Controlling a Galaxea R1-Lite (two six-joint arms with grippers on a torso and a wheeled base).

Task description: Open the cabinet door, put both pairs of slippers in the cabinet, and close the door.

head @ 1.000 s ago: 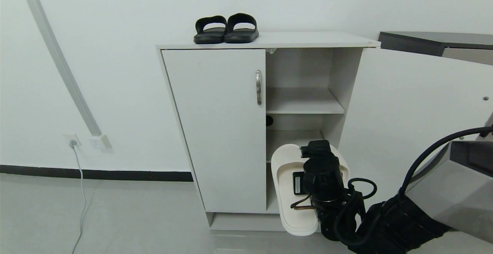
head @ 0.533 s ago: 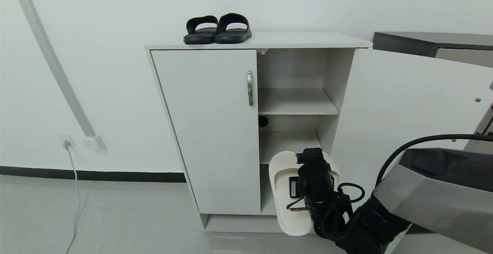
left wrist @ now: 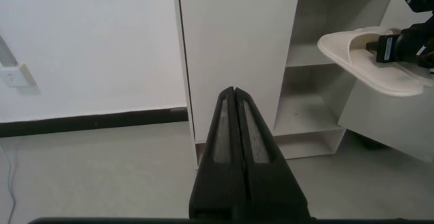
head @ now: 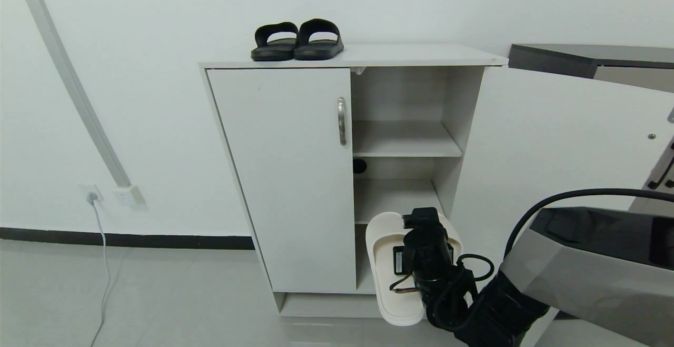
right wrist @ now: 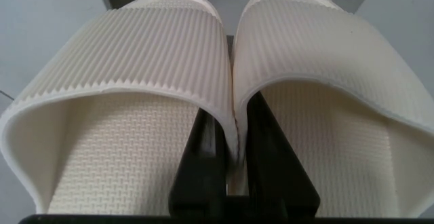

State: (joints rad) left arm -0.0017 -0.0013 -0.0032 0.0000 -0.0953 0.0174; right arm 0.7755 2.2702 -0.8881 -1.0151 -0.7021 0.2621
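Since half a second ago, the right gripper has sunk a little with its load, while the cabinet holds its place in the head view. This gripper is clamped on the white slippers, its fingers pinching the two inner edges where the pair meets, so both are carried side by side with their toes pointing away from the wrist, toward the cabinet. They hang in the air just in front of the open right half, partly across the bottom compartment and below the middle shelf. The right door stands swung wide to the right; the left door is closed. A pair of black slippers sits on the cabinet top, toward its left end, well apart from the arm. The left gripper hangs low, facing the cabinet from some way off, fingers pressed together on nothing. The step in hand looks to be stowing the first pair. Next, the right arm would likely need to push forward into the compartment, keep clear of the shelf edge above, settle the soles flat and let go.
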